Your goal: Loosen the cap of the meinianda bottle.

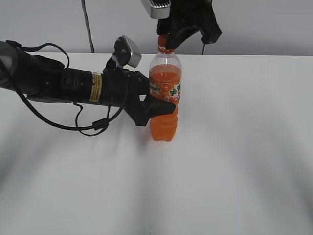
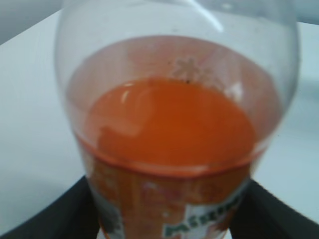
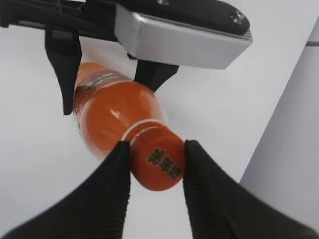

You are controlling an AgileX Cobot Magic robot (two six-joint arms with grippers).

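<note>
I see the meinianda bottle (image 1: 165, 98) upright mid-table, my left gripper (image 1: 155, 108) clamped around its label band. My right gripper (image 3: 155, 167) pinches the cap (image 3: 158, 164) between 2 fingers. Risk: a weak left hold lets the bottle turn with the cap, or tip.

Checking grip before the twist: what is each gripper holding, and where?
Left gripper clamps the meinianda bottle around its body; right gripper pinches the cap by its sides.
</note>
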